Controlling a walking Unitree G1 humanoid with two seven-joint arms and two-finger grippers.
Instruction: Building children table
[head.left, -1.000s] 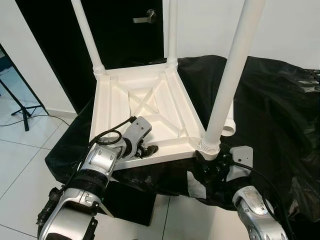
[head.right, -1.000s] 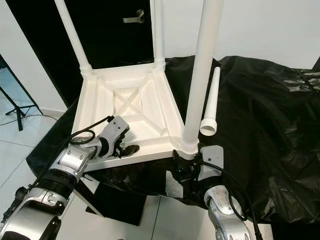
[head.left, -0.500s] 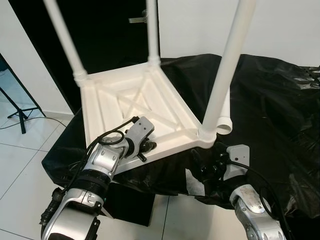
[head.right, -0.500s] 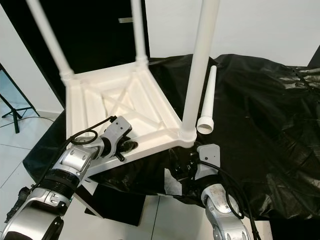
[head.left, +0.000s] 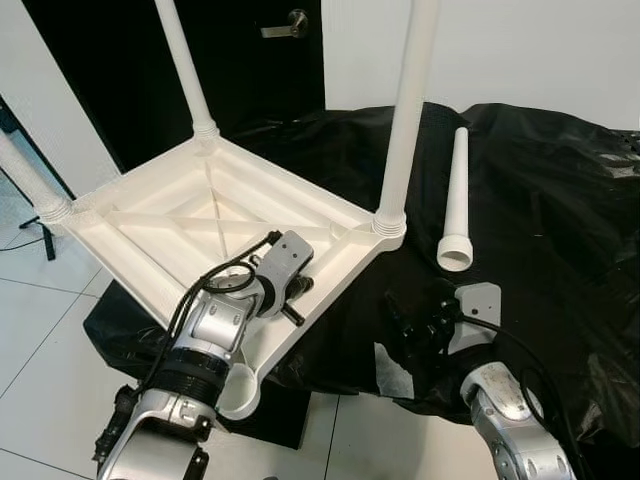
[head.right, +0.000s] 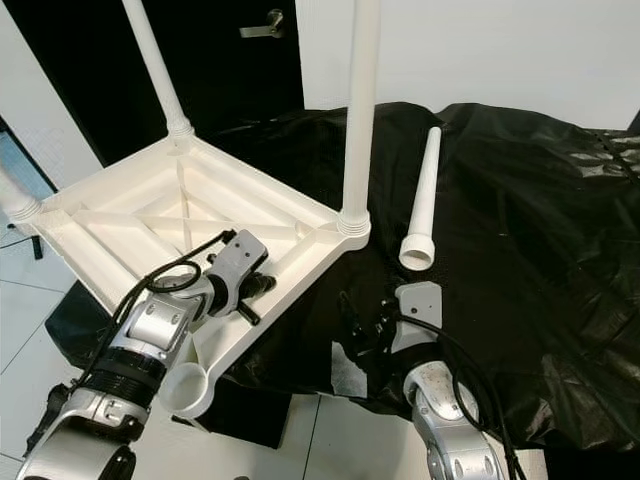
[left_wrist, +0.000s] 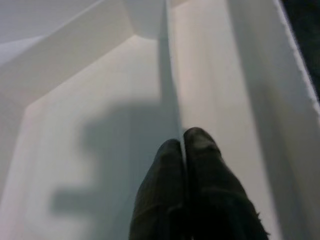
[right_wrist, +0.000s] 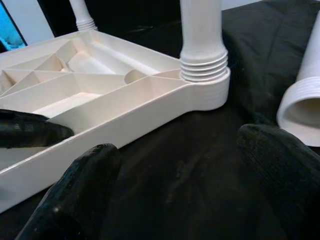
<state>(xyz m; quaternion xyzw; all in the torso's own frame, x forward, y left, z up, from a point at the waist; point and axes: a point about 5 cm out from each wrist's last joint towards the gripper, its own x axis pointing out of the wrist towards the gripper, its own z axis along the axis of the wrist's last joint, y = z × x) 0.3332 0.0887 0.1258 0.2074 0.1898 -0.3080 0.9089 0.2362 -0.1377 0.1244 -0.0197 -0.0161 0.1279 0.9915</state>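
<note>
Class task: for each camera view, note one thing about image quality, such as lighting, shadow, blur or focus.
Left eye view: sharp, evenly lit; the upturned white table top is bright against the black sheet. Left wrist view: soft, with a grey shadow on the white plastic beside the left claw. Right wrist view: the right claw fingers are blurred, the screwed-in leg sharper.

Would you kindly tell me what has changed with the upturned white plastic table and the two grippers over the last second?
The upturned white plastic table top has swung round on the black sheet. Its empty leg socket now overhangs the near edge by the left arm. The right gripper has let go of the corner it held and is open, apart from the table. The left gripper stays clamped on a rib. The loose white leg lies as before.
</note>
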